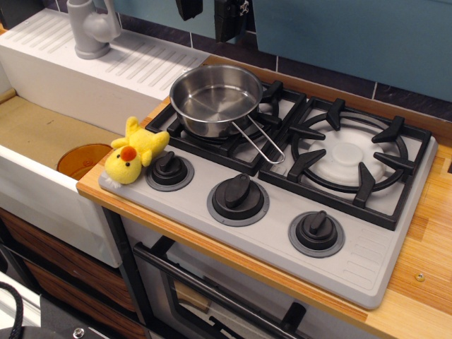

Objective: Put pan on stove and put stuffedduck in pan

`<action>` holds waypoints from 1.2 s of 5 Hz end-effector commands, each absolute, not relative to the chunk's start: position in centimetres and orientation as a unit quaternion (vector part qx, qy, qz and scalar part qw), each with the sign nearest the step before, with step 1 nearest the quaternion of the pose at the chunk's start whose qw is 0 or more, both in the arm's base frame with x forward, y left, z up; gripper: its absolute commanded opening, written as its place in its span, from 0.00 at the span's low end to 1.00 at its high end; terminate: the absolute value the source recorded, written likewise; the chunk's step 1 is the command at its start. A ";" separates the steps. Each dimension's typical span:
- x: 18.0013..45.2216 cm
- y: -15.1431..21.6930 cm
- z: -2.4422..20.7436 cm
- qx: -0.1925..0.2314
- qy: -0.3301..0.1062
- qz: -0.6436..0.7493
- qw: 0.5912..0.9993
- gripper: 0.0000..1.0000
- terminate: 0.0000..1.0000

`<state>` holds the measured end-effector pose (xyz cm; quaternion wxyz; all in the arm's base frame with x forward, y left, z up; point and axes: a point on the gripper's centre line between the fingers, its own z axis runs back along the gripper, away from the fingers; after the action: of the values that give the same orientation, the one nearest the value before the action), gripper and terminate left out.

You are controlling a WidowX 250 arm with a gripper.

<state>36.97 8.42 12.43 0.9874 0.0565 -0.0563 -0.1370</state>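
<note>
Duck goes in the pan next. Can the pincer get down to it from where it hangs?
Probably yes: the stuffedduck lies uncovered at the stove's front-left corner beside a knob, and the pincer hangs open above the pan.

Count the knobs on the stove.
3, in a row along the stove's front: left knob beside the duck, middle knob, right knob. None look hidden.

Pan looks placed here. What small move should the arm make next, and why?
Probably swing the end effector left and toward the front, over the duck. The pan already sits on the left burner of the stove and is empty, while the duck lies at the stove's front-left corner beside the leftmost knob. The end effector hangs high above the pan, holding nothing.
</note>
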 end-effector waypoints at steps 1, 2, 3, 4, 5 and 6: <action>35.3 8.4 16.2 0.044 -0.135 -0.119 0.983 1.00 0.00; 32.1 8.5 16.9 0.049 -0.166 -0.097 0.980 1.00 0.00; 28.9 8.8 16.6 0.050 -0.187 -0.086 0.977 1.00 0.00; 26.3 10.0 14.9 0.057 -0.221 -0.090 0.969 1.00 0.00; 24.6 11.0 12.6 0.055 -0.247 -0.092 0.963 1.00 0.00; 23.6 11.3 9.9 0.053 -0.274 -0.087 0.956 1.00 0.00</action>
<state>23.01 11.01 9.19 0.9601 0.0377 -0.2629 -0.0878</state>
